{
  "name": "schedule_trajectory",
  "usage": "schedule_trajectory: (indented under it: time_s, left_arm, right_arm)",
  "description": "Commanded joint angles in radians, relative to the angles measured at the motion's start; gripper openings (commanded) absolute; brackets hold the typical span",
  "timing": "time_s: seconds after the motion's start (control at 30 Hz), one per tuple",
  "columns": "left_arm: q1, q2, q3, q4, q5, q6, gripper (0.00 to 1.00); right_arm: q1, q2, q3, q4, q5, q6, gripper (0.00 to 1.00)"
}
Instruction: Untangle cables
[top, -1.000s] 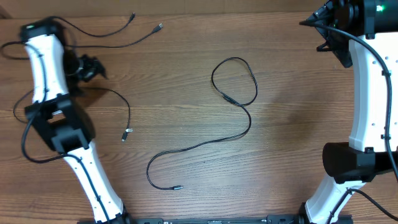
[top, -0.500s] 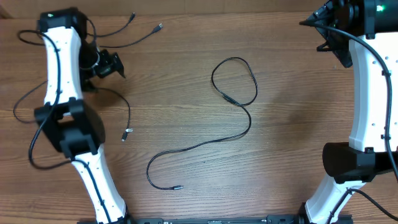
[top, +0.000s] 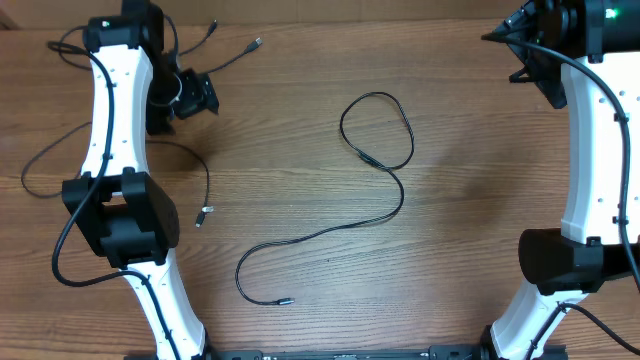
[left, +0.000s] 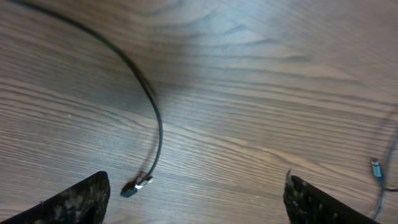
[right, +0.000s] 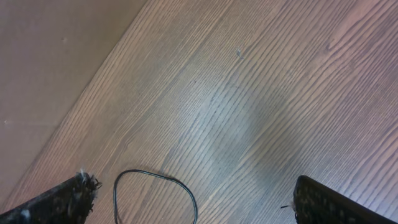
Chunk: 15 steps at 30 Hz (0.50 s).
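Note:
Three thin black cables lie apart on the wooden table. The longest cable (top: 372, 158) makes a loop in the middle and trails down to a plug near the front. A second cable (top: 205, 185) curves down to a silvery plug (top: 203, 214) beside my left arm. A third cable (top: 228, 58) lies at the far edge. My left gripper (top: 192, 92) hovers open at the far left. Its wrist view shows a cable (left: 155, 118) ending in a plug (left: 137, 185) near the left finger (left: 78, 200), with nothing held by the gripper (left: 196, 186). My right gripper (top: 530, 55) (right: 191, 185) stands open high at the far right.
The table's far edge (right: 74, 81) runs diagonally through the right wrist view. Another small plug (left: 375, 167) shows at the right of the left wrist view. Thicker arm wiring (top: 40, 170) loops out to the left of my left arm. Both arm bases stand at the front corners.
My left arm has swung toward the far edge and to the right, carrying its open gripper along. The right arm and the cables have not moved.

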Motion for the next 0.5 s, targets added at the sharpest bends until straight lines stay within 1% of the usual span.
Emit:
schedule_trajectory:
  time_s: [0.0,0.1,0.13,0.2,0.3,0.43,0.47]
  left_arm:
    - [0.002,0.008,-0.126,0.057,-0.023,0.0,0.85]
    - [0.002,0.008,-0.222,0.143,-0.021,0.006,0.73]
    - [0.002,0.008,-0.25,0.164,-0.018,0.011,0.68]
    - [0.001,0.008,-0.311,0.213,-0.009,0.032,0.62]
    - [0.001,0.008,-0.378,0.266,0.021,0.066,0.63]
    - [0.001,0.008,-0.433,0.315,0.002,0.072,0.61]
    - [0.001,0.008,-0.442,0.325,-0.006,0.072,0.62]
  right_arm:
    - [-0.002,0.0,0.01,0.002,0.014,-0.003,1.0]
    - [-0.002,0.0,0.01,0.002,0.014,-0.003,1.0]
    - [-0.002,0.0,0.01,0.002,0.014,-0.003,1.0]
    - [-0.002,0.0,0.01,0.002,0.014,-0.003,1.0]
    - [-0.002,0.0,0.01,0.002,0.014,-0.003,1.0]
    - [-0.002,0.0,0.01,0.002,0.014,-0.003,1.0]
    - [-0.002,0.0,0.01,0.002,0.014,-0.003,1.0]
